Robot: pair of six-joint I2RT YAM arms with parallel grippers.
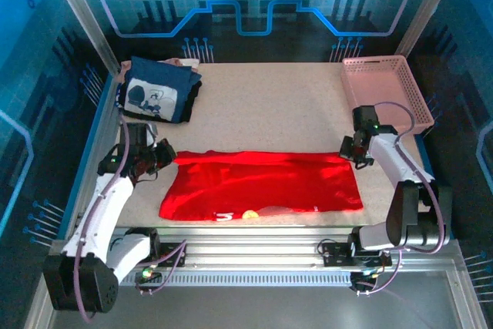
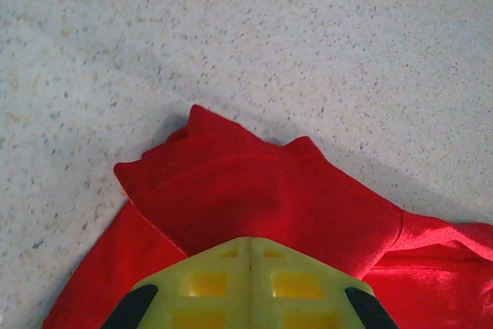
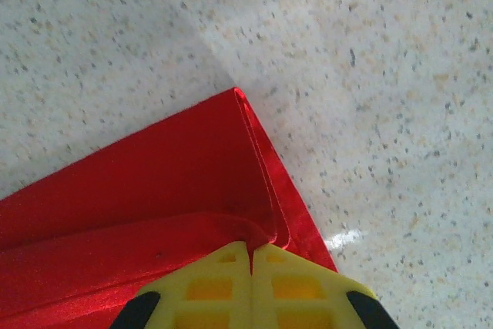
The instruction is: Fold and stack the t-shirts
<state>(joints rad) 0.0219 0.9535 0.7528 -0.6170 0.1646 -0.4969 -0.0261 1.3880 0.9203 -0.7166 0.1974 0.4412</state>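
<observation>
Red t-shirt [image 1: 262, 186] lies spread as a wide band on the surface [image 1: 269, 105], toward the near edge, between the two arms. It is probably soft, light and limp, so it would sag and drag when lifted. The sheen suggests it may slip. It is best taken at the corners or along a folded edge, both ends together. Left end effector [image 1: 163, 156] is closed, pinching the far-left corner, with cloth bunched ahead of the tips. Right end effector [image 1: 356, 152] is closed on the far-right corner, folded layers caught between its jaws. Navy t-shirt [image 1: 158, 94] sits in a rough bundle at the far-left corner, close to the left end effector.
</observation>
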